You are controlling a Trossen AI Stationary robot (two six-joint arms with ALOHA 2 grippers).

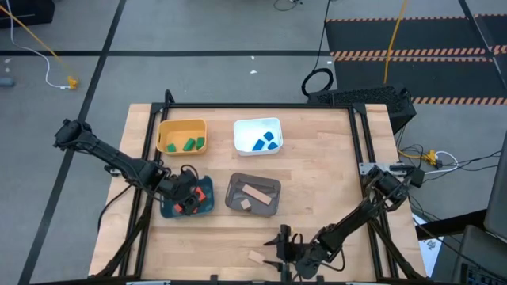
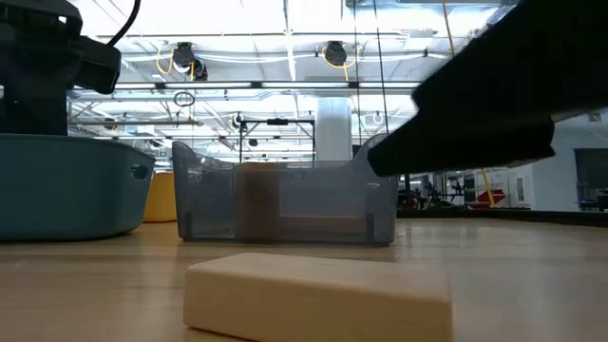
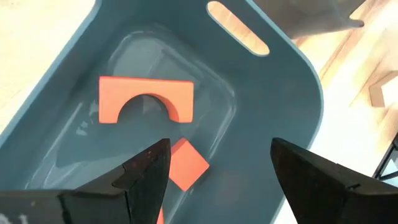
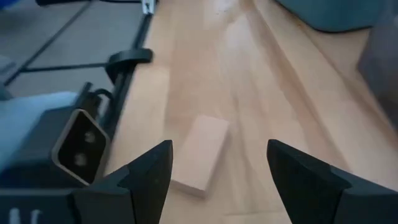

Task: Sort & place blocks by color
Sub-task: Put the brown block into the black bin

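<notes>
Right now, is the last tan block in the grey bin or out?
Out. The tan block lies flat on the bare table, apart from the grey bin. The right gripper hovers over it, jaws open.

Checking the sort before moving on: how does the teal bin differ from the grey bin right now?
The teal bin holds red-orange blocks; the grey bin holds tan wood blocks. The left claw hangs open over the teal bin; no claw is over the grey bin. Both sit in the table's front row, side by side.
</notes>
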